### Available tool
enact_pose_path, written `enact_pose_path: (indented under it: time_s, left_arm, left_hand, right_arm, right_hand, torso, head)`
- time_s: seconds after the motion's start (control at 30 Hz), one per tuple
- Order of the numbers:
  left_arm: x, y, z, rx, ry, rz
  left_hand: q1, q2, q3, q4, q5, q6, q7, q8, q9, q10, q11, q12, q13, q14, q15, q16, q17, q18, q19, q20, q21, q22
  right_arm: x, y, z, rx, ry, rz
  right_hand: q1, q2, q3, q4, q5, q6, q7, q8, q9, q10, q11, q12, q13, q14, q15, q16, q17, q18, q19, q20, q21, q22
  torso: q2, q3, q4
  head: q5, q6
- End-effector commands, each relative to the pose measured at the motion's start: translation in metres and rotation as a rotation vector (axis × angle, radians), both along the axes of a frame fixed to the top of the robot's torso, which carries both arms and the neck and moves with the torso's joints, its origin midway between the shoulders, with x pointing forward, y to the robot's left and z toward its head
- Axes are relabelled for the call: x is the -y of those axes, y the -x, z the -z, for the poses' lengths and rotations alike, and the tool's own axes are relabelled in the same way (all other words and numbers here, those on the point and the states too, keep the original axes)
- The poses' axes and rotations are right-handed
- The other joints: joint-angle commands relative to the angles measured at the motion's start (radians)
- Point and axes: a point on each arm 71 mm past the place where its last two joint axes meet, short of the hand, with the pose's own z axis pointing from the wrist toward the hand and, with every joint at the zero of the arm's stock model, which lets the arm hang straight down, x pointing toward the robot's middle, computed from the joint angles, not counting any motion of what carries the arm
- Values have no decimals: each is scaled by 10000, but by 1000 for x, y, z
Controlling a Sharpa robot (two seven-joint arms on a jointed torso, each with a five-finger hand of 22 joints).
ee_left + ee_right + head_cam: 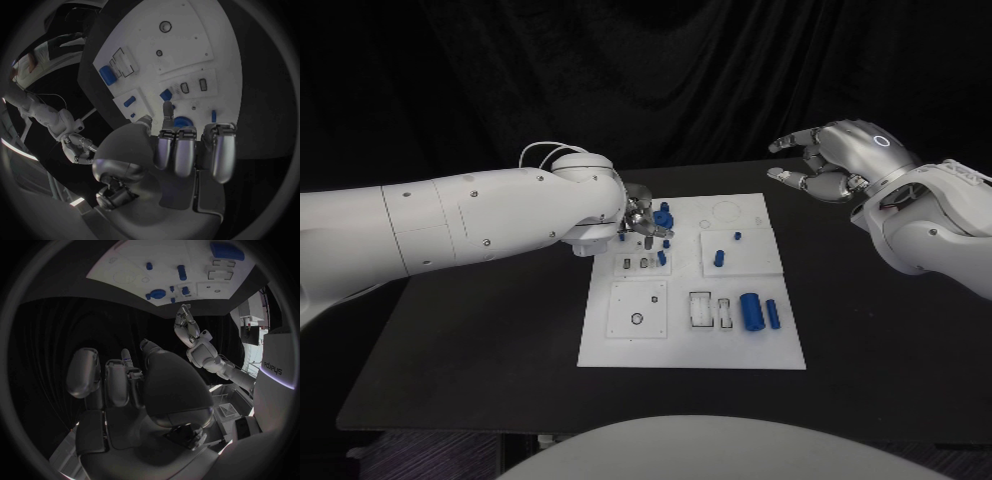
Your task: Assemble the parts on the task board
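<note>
Head view: left hand (638, 222) hovers over task board (639, 345), fingertips by blue parts (662, 214); whether it grips one I cannot tell.
Left wrist view: fingers curled just above round part (182, 121).
Right wrist view: right hand (134, 390) empty, loosely spread, well clear, probably leaving room.

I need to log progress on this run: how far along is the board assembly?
Early to midway, by the look of it. Some small blue parts stand upright on the task board. The left hand hovers over the board's far left corner by a blue piece; whether it grips it is unclear. The large blue cylinders lie loose beside open slots. The right hand hovers off the board, holding nothing.
</note>
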Motion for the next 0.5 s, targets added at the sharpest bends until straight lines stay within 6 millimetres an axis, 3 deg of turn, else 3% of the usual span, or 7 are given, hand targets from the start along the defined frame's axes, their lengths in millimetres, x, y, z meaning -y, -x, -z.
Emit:
enact_pose_path:
  time_s: [0.03,0.23,0.5]
  left_arm:
    - [3,-1,1,82,325,-118]
    - [2,-2,8,99,429,-264]
    - [3,-1,15,191,686,-363]
  left_hand:
    - [101,-12,98,-44,99,118,-9,-122,-37,1037,-44,25,2626,1038,-21,26,2630,-62,-22,-17,-51,1316]
    - [297,-65,290,-202,379,248,-24,-336,-72,1037,-57,25,2626,1038,-32,26,2630,-63,-8,-24,-58,1332]
    - [295,-90,299,-204,366,303,-29,-351,-68,1037,-60,25,2626,1038,-34,26,2630,-68,8,-25,-49,1351]
  right_arm:
    - [1,0,2,-101,26,178]
    - [1,0,2,-143,42,178]
    - [1,0,3,-179,61,178]
  right_hand:
    - [51,70,18,16,56,93,-8,51,-17,830,50,-51,2430,603,49,-49,426,-172,-4,14,-70,1084]
    - [48,68,16,19,63,99,-5,51,-20,814,52,-66,2414,600,50,-57,419,-171,-6,15,-76,1083]
    - [48,68,16,19,63,99,-5,51,-20,814,52,-66,2414,600,50,-57,419,-171,-6,15,-76,1083]
  torso:
    - [13,-16,4]
    - [16,-11,10]
    - [19,-22,24]
  head:
    - [14,-1]
    - [-34,-1]
    - [-46,-1]
